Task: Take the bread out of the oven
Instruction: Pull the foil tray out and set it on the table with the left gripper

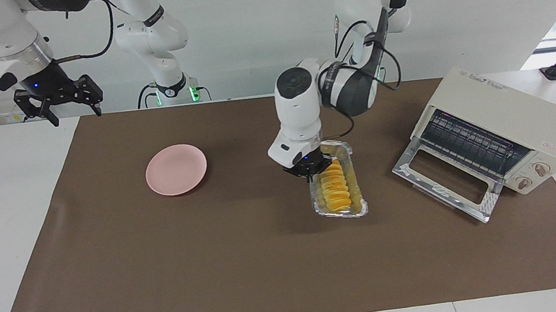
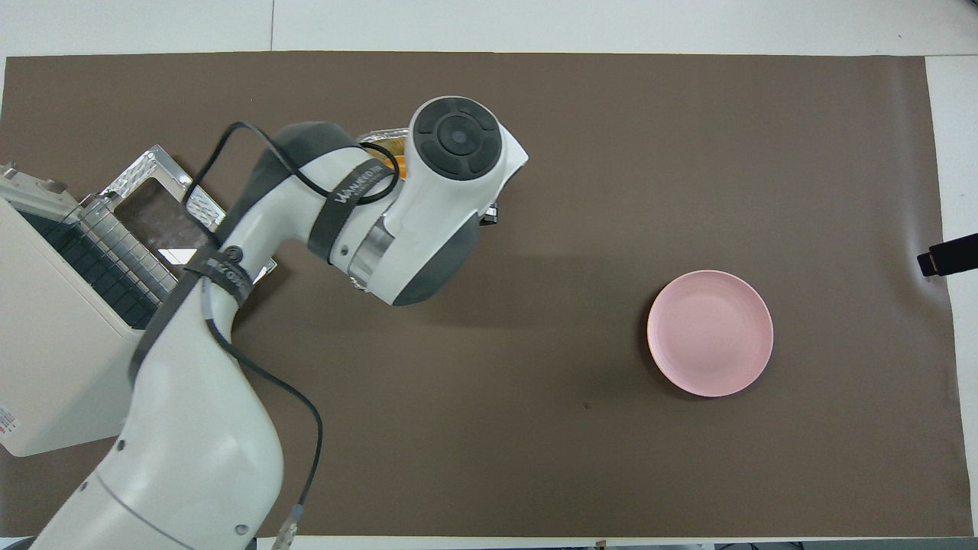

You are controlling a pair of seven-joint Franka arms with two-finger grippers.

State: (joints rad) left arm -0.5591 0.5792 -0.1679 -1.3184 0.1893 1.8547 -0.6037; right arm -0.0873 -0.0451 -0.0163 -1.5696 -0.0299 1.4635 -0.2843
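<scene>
Left tool (image 1: 310,171) holding the foil tray (image 1: 361,208) with the bread, fingers shut; tray above tabletop beside the open oven (image 1: 504,116), right tool (image 1: 58,104) waiting.

A pink plate (image 1: 176,169) lies on a brown mat, and a crinkled foil tray (image 1: 359,210) is held above the mat, well apart from the plate.

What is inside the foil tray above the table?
The yellow bread lies in the foil tray. The left claw covers the tray's end nearest the robots, hiding that part.
</scene>
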